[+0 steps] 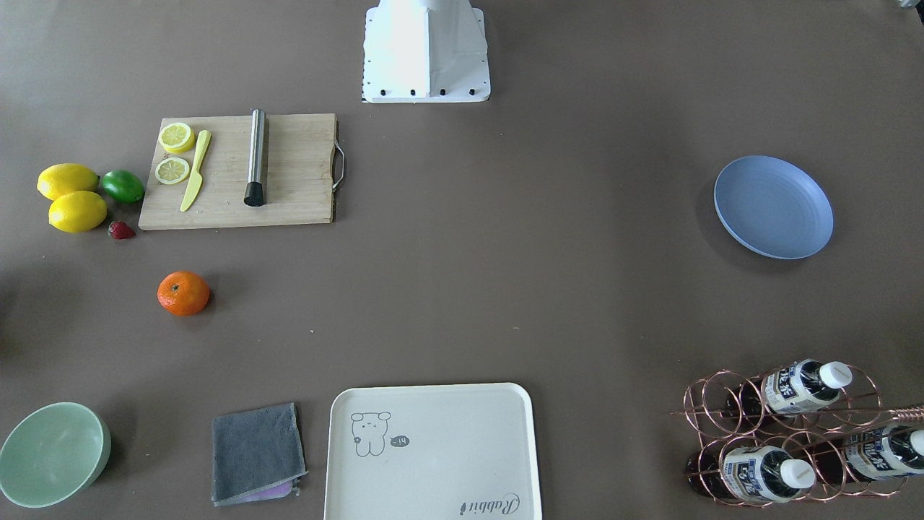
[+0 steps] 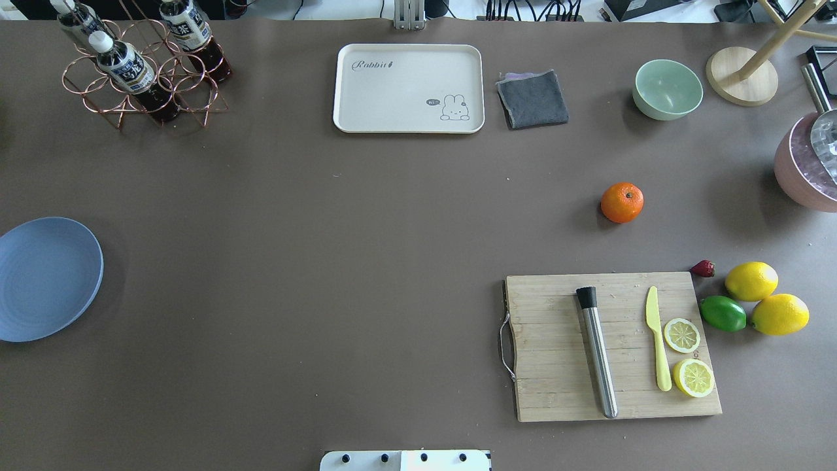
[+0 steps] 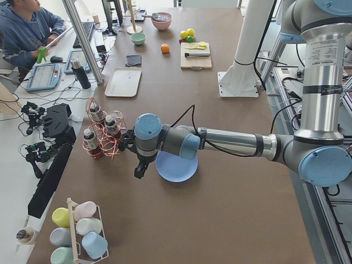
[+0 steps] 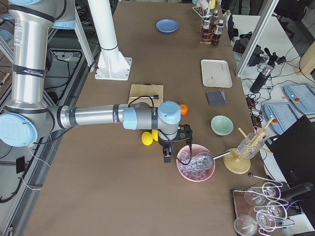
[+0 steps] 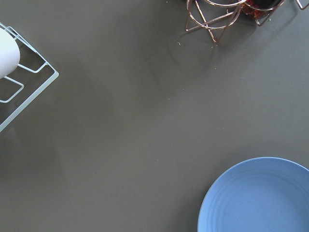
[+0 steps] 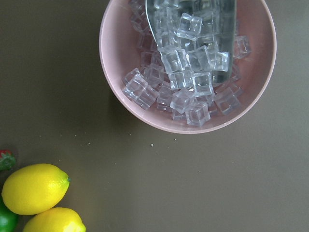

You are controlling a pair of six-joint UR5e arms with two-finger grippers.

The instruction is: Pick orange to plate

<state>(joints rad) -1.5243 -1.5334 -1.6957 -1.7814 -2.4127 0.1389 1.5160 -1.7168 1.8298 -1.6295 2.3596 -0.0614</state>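
Note:
The orange lies alone on the brown table on my right side, between the cutting board and the green bowl; it also shows in the front view. The blue-lavender plate rests empty at the far left edge. My left gripper hangs just beside the plate, and its wrist view catches the plate's rim. My right gripper hovers by a pink bowl of ice cubes, a short way from the orange. I cannot tell whether either gripper is open or shut.
A wooden cutting board carries a steel muddler, a yellow knife and lemon halves. Two lemons, a lime and a strawberry lie to its right. A cream tray, grey cloth, green bowl and bottle rack line the far edge.

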